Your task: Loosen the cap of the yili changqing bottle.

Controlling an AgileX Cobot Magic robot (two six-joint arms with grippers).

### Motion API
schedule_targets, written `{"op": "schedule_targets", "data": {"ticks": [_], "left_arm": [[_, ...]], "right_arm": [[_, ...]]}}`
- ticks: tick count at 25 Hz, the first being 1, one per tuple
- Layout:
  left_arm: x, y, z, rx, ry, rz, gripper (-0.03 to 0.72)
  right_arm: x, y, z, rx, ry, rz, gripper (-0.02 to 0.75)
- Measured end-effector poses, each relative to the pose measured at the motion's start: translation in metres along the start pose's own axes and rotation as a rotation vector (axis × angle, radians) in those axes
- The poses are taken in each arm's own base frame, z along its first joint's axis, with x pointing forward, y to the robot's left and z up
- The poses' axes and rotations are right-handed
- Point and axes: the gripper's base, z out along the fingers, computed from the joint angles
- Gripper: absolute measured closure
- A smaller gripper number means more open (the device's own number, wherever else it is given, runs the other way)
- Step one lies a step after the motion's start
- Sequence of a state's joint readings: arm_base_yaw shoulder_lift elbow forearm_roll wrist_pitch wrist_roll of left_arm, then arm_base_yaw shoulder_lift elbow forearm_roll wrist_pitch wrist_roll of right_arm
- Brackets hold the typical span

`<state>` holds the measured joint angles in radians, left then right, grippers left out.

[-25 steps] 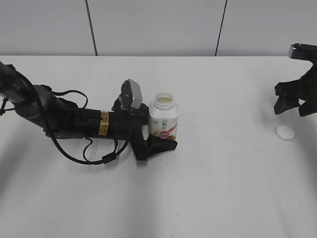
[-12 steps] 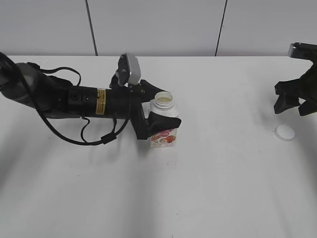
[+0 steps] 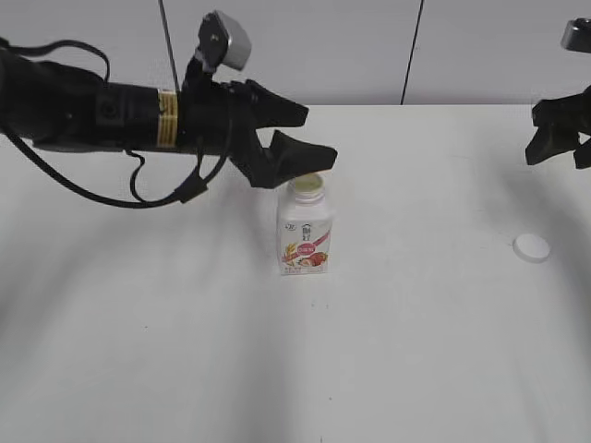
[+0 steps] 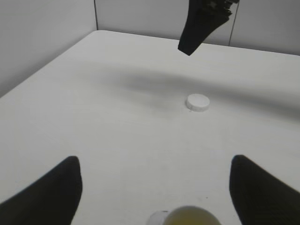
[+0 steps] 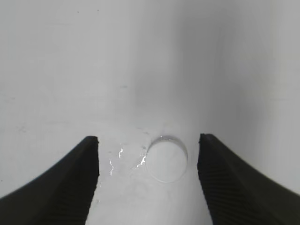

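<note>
The yili changqing bottle [image 3: 305,231] stands upright in the middle of the table, its neck open and uncapped; its mouth [image 4: 190,218] shows at the bottom of the left wrist view. The white cap [image 3: 531,247] lies flat on the table at the right, also seen in the left wrist view [image 4: 197,102] and the right wrist view [image 5: 166,158]. My left gripper [image 3: 309,138] is open and empty, raised just above and behind the bottle's mouth. My right gripper [image 3: 560,140] is open and empty, held above the cap.
The white table [image 3: 185,351] carries only the bottle and cap. A few small wet glints lie on the table left of the cap [image 5: 119,154]. A grey panelled wall [image 3: 295,46] runs along the back edge.
My left gripper has let go of the bottle's lower body and risen up and back above its mouth. My right gripper has lifted higher. The bottle and cap stayed in place.
</note>
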<state>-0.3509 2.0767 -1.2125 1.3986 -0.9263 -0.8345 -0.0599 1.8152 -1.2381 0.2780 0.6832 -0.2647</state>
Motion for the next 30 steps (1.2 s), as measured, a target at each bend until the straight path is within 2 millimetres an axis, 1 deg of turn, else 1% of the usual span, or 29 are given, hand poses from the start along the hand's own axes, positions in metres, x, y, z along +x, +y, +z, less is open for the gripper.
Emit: {"op": "schedule_targets", "data": {"ticks": [2, 6, 10, 13, 16, 20, 23, 26, 27, 29, 30], "left_arm": [[-0.017, -0.001, -0.009, -0.033, 0.018, -0.003, 0.099], [-0.041, -0.001, -0.029, -0.123, 0.112, -0.012, 0.099], [-0.053, 0.006, -0.049, -0.314, 0.255, -0.001, 0.099], [-0.064, 0.014, -0.066, -0.471, 0.257, -0.053, 0.099], [-0.07, 0.024, -0.08, -0.636, 0.258, -0.064, 0.099], [-0.063, 0.039, -0.099, -0.912, 0.313, -0.058, 0.099], [-0.051, 0.046, -0.115, -1.045, 0.37, -0.07, 0.099], [-0.038, 0.047, -0.127, -1.127, 0.436, -0.164, 0.099], [-0.033, 0.047, -0.131, -1.166, 0.469, -0.221, 0.099], [-0.026, 0.043, -0.136, -1.178, 0.557, -0.287, 0.099], [-0.023, 0.04, -0.137, -1.182, 0.581, -0.354, 0.1]], "right_arm": [[-0.003, 0.002, -0.009, -0.003, -0.012, -0.005, 0.216], [-0.006, 0.004, -0.024, -0.003, -0.046, -0.013, 0.216], [-0.008, 0.006, -0.034, -0.003, -0.072, -0.018, 0.216], [-0.008, 0.007, -0.04, -0.002, -0.087, -0.021, 0.216], [-0.009, 0.008, -0.044, -0.001, -0.098, -0.023, 0.216], [-0.008, 0.009, -0.047, -0.003, -0.093, -0.026, 0.216], [-0.005, 0.009, -0.047, -0.006, -0.066, -0.03, 0.216], [-0.002, 0.009, -0.047, -0.012, -0.033, -0.034, 0.216], [-0.002, 0.01, -0.047, -0.013, -0.026, -0.034, 0.216], [0.0, 0.01, -0.047, -0.017, -0.01, -0.034, 0.216], [0.001, 0.01, -0.047, -0.019, -0.002, -0.035, 0.216]]}}
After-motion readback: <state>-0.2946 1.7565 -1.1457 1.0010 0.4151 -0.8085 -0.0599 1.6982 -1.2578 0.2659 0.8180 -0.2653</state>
